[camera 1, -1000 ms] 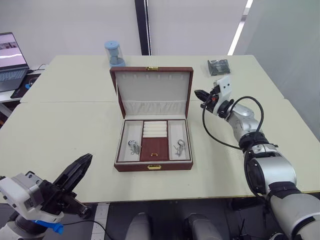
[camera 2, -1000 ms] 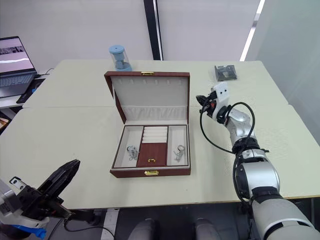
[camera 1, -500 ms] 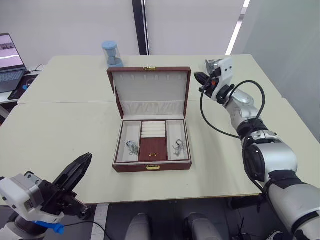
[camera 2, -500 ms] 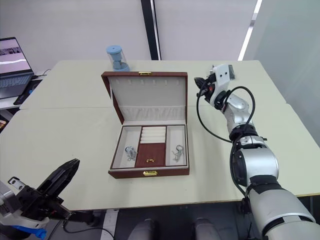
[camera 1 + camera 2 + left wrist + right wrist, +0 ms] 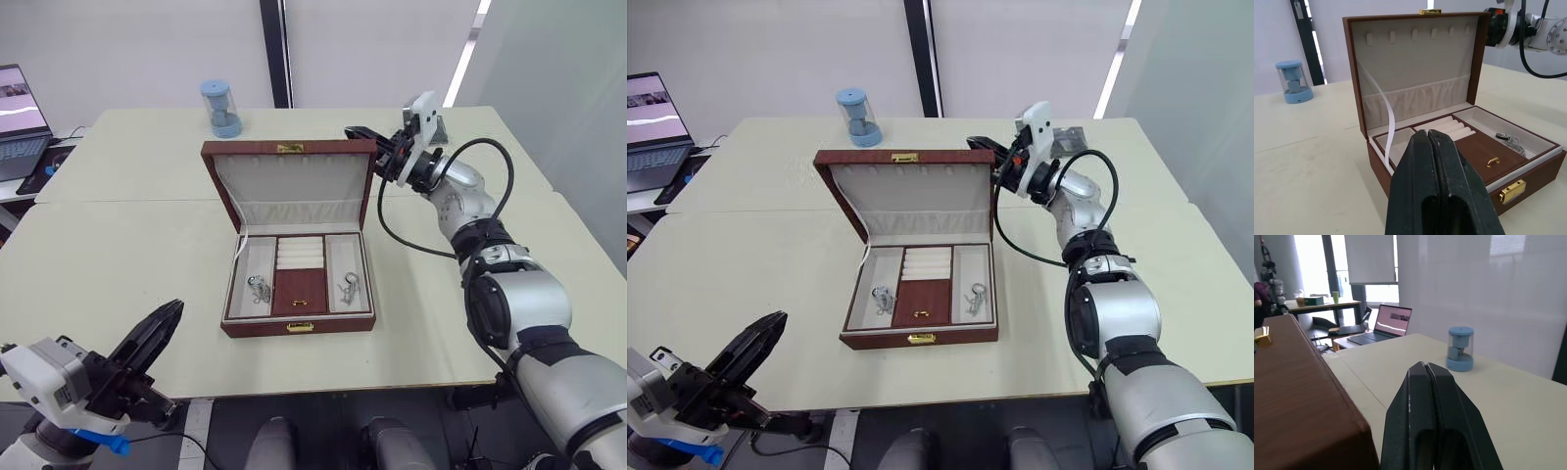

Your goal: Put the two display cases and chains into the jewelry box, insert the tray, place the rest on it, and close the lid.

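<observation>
A pale desk (image 5: 118, 245) carries the reddish-brown jewelry box (image 5: 299, 294), which sits at its centre with the tray (image 5: 300, 290) seated inside. The lid (image 5: 290, 186) stands tilted forward over the box, its cream lining, gathered pocket and row of hooks facing the camera, a white ribbon trailing down its left edge. The right gripper (image 5: 364, 137) is at the lid's upper right corner, behind its top edge, jaws pressed together with nothing between them. The left gripper (image 5: 157, 333) hangs low off the desk's near edge, well apart from the box, its jaws likewise closed and empty. Silver chains (image 5: 260, 288) lie in the tray's left and right side compartments. A blue cylindrical container (image 5: 222, 108) stands at the far side of the desk, a laptop (image 5: 20, 113) beyond the far left corner.
</observation>
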{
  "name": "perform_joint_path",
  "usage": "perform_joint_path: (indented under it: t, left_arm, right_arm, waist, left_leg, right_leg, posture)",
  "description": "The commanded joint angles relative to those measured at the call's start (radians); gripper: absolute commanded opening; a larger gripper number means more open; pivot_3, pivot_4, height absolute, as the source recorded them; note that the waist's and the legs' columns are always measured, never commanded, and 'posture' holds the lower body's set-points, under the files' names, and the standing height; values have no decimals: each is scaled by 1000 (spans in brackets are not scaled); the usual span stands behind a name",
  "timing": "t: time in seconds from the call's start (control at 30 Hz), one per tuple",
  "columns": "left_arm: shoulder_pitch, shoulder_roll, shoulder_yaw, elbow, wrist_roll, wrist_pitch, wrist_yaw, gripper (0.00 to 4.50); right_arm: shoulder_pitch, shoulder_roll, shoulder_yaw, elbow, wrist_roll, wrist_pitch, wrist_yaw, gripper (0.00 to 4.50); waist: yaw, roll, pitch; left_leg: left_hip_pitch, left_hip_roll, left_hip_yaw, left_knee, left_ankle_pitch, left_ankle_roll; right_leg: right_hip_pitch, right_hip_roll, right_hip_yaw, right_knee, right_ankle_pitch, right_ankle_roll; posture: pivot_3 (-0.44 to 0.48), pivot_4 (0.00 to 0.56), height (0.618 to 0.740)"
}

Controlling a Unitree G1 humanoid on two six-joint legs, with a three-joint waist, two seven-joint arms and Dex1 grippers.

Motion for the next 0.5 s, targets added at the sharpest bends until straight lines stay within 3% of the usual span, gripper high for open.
perform_joint_path:
  t: [0.03, 0.2, 0.5]
  left_arm:
    - [1, 14, -3, -19, -12, 2, 11, 0]
    - [-1, 23, -3, -22, -47, 52, 48, 0]
    - [-15, 50, 2, -17, -62, 93, 69, 0]
  right_arm:
    - [30, -11, 18, -110, 37, 67, 121, 30]
    - [104, -36, 46, -267, 82, 200, 239, 30]
    - [142, -42, 60, -318, 69, 214, 204, 30]
  waist:
    - [0, 0, 0]
    - [1, 0, 0]
    - [0, 0, 0]
  left_leg:
    - [0, 0, 0, 0, 0, 0]
    - [0, 0, -1, 0, 0, 0]
    - [0, 0, -1, 0, 0, 0]
  right_leg:
    - [0, 0, 0, 0, 0, 0]
    - [0, 0, 0, 0, 0, 0]
    - [0, 0, 0, 0, 0, 0]
  posture:
    - [0, 150, 740]
    - [0, 150, 740]
    - [0, 150, 740]
